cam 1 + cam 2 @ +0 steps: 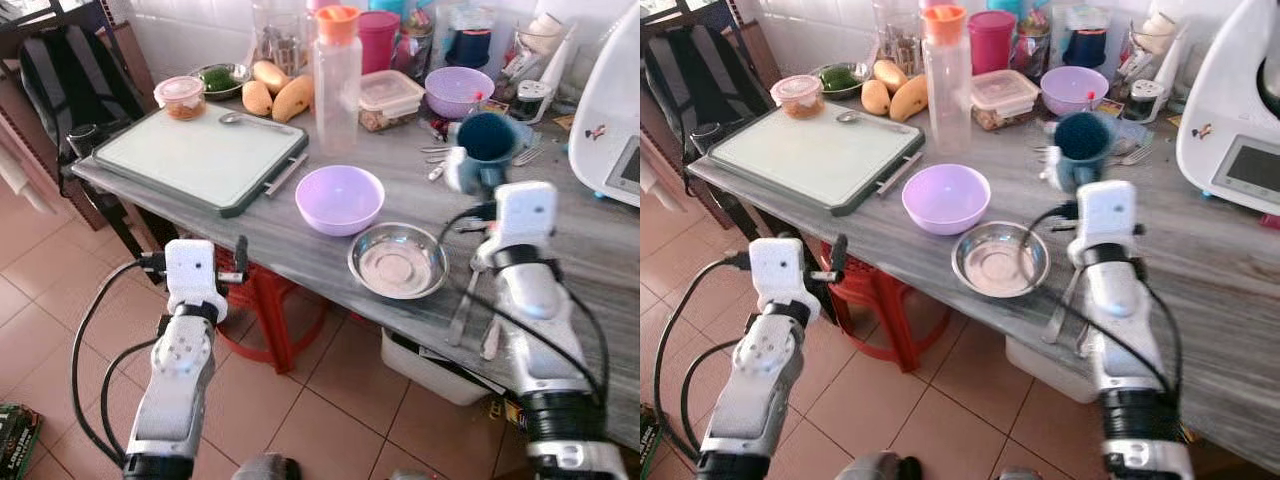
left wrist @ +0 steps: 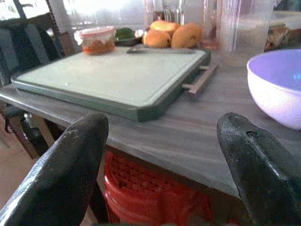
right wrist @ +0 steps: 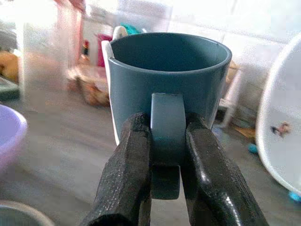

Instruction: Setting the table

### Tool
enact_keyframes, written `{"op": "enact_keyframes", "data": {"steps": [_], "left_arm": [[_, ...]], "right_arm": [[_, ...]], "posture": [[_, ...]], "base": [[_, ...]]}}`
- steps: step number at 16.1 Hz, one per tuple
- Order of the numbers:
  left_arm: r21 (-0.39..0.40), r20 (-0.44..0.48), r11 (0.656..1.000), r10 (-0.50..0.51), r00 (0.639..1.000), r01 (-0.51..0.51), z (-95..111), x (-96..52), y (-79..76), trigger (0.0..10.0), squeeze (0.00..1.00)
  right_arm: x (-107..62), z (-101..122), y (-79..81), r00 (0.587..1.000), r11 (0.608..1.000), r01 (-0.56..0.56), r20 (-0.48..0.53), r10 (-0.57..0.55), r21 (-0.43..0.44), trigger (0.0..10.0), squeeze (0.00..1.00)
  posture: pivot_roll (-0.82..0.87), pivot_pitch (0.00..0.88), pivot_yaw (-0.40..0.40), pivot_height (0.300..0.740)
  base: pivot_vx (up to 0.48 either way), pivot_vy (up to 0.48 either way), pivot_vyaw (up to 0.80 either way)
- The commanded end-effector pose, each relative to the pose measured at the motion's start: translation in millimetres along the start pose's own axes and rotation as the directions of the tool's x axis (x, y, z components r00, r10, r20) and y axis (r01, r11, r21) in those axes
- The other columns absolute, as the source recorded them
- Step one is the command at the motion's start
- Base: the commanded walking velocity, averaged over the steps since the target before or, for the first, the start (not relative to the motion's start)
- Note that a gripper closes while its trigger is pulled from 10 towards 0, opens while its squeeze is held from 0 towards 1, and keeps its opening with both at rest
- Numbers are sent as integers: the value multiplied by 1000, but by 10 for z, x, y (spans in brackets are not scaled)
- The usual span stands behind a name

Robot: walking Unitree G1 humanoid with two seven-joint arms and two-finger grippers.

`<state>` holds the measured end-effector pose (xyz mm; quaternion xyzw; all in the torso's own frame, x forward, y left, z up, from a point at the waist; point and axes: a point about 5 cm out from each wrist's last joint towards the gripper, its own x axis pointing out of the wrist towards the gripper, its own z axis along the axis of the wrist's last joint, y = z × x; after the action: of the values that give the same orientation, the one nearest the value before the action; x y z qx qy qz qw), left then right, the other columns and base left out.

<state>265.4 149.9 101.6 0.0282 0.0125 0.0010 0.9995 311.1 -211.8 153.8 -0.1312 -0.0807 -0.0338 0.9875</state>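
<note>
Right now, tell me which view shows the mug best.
The right wrist view: the blue mug sits close and sharp, its handle pinched between the right tool's fingers, rim and inside visible. Both eye views show it smaller and blurred, held above the table near the steel bowl.

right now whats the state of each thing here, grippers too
blue mug: held up by its handle, upright
right gripper: shut on the mug handle
left gripper: open, holding nothing
purple bowl: upright on the table, looks empty
steel bowl: upright, empty
orange-capped bottle: standing, capped
</note>
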Motion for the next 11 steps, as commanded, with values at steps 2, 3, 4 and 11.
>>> {"op": "enact_keyframes", "data": {"steps": [2,3,4,11], "left_arm": [[17,-4,1000,4,1000,-4,27,-38,63,10000,0],[18,-5,1000,3,1000,-3,30,-43,65,10000,0],[20,-10,1000,-1,1000,1,31,-55,58,10000,0],[25,-24,1000,-1,1000,1,31,-107,69,10000,0]], "right_arm": [[66,-17,22,1000,998,-3,-26,4,55,10000,0],[70,-17,34,1000,997,-8,-19,10,79,10000,0],[100,-29,80,999,996,-42,-15,44,84,10000,0],[56,-175,254,992,991,-85,-83,94,107,10000,0]], "posture": [[-18,0,63,740],[-17,0,64,740],[-13,0,63,740],[-2,0,54,740]], "base": [[0,0,0],[0,0,0],[0,0,0],[0,0,0]]}}
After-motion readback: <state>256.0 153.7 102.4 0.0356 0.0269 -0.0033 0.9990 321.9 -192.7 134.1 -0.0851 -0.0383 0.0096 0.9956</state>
